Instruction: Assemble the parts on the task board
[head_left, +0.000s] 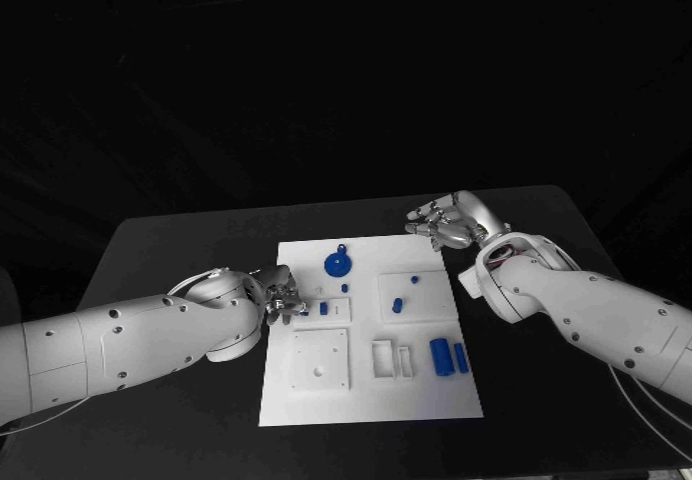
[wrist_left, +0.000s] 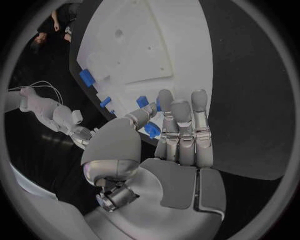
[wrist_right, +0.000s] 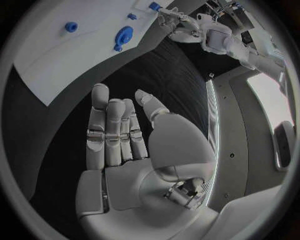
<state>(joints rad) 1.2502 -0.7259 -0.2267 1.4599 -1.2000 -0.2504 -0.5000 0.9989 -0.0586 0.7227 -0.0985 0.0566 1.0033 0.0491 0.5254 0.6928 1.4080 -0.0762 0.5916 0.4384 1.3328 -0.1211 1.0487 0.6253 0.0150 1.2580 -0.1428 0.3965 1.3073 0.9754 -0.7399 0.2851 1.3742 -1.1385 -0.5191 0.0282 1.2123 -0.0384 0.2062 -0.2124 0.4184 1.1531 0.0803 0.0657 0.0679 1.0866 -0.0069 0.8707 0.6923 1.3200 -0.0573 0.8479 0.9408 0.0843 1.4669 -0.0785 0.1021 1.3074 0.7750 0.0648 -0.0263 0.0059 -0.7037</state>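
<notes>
A small blue part (wrist_left: 152, 130) is pinched by the left hand (head_left: 277, 296) at the board (head_left: 369, 400) edge, while the right hand (head_left: 450, 224) is held open and empty.

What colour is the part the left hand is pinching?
Blue part, clearest in the left wrist view.

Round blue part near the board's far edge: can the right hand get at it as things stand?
Probably yes. The right hand hovers open and empty beside the task board, and nothing stands between it and the round blue part.
</notes>
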